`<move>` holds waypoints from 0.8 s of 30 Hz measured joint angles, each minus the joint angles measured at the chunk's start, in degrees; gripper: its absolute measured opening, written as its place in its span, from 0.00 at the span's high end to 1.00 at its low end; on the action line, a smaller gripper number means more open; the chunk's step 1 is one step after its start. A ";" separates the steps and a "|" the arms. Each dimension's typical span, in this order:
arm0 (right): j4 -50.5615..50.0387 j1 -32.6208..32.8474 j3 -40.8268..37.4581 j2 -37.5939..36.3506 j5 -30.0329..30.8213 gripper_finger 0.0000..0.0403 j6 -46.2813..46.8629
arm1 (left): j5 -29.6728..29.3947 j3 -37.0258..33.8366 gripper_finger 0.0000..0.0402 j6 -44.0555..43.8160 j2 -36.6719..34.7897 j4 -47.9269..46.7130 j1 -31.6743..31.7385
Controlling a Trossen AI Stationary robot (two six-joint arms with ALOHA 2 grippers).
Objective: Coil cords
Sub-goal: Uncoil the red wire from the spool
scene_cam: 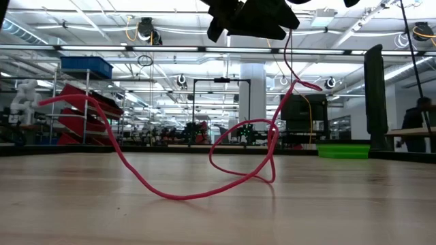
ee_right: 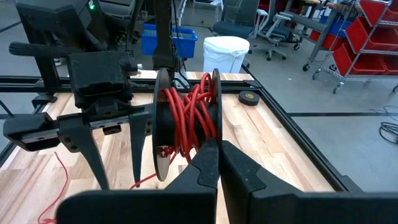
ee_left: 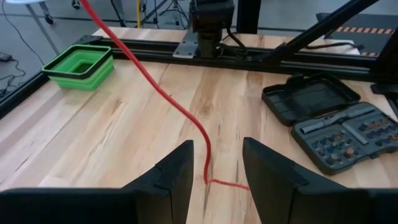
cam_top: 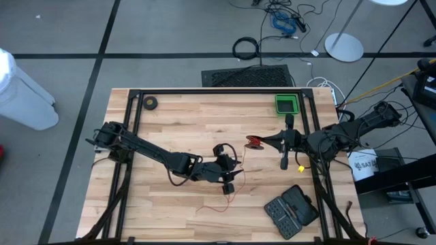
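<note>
Red cord (scene_cam: 170, 194): partly wound on black reel (ee_right: 186, 124) clamped in right end effector (ee_right: 217, 155); loose loops remain on table (cam_top: 184, 116); left end effector (ee_left: 217, 168) apart, straddling cord.

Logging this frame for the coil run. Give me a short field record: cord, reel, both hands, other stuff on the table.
cord: thin red cord, loose loops on the table, one end rising to the reel
reel: black reel, red cord partly wound on it
right hand: right hand shut on the reel, above table centre
left hand: left hand open, fingers either side of the cord, not gripping it
other items: green bin, open bit case, black tape roll
surface: wooden table
</note>
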 joint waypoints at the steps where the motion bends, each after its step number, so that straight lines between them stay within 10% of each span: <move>1: 0.00 -0.01 0.00 0.00 0.00 1.00 0.00 | 0.00 0.00 0.64 0.02 0.00 0.20 0.00; 24: 0.02 -0.01 0.00 0.02 0.00 1.00 0.00 | -0.11 0.00 0.64 0.00 0.00 -0.19 0.74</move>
